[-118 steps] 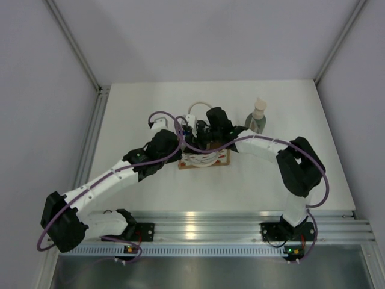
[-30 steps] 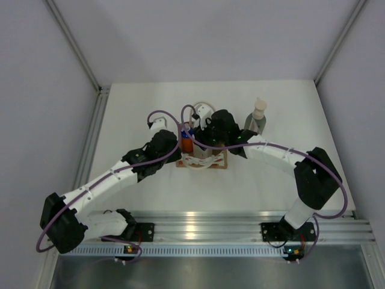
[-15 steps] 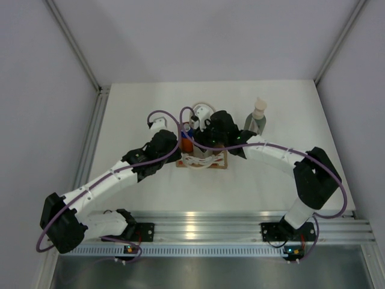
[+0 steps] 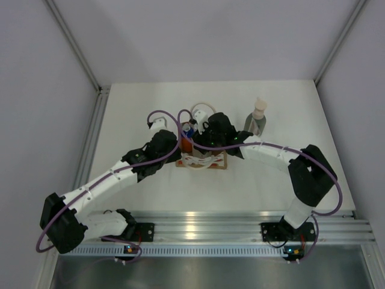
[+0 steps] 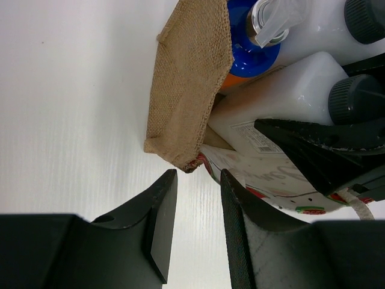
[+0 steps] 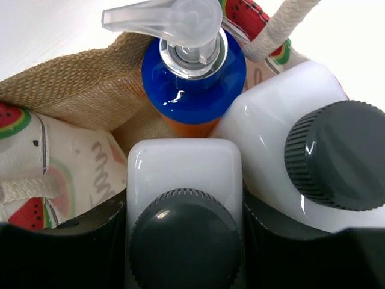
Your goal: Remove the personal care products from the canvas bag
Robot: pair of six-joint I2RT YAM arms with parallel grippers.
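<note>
The canvas bag (image 4: 207,162) stands mid-table, its tan side (image 5: 186,90) and watermelon-print front (image 6: 36,150) in the wrist views. Inside are the orange bottle with the blue top (image 6: 192,78) and two white bottles with dark grey caps. My right gripper (image 6: 183,208) reaches into the bag from above (image 4: 203,133) and is shut on the nearer white bottle (image 6: 183,174); the other white bottle (image 6: 283,126) is beside it. My left gripper (image 5: 195,180) is narrowly open and empty at the bag's lower left corner (image 4: 177,150). The grey-green pump bottle (image 4: 257,118) stands on the table right of the bag.
Grey walls enclose the white table (image 4: 120,120) on the left, back and right. A metal rail (image 4: 240,220) with both arm bases runs along the near edge. The right arm's purple cable (image 4: 180,120) loops over the bag.
Since 3.9 s ago my right gripper has moved sideways and turned at the bag and the orange bottle has come into view. Over the last second it shifted only slightly. The left arm has stayed put.
</note>
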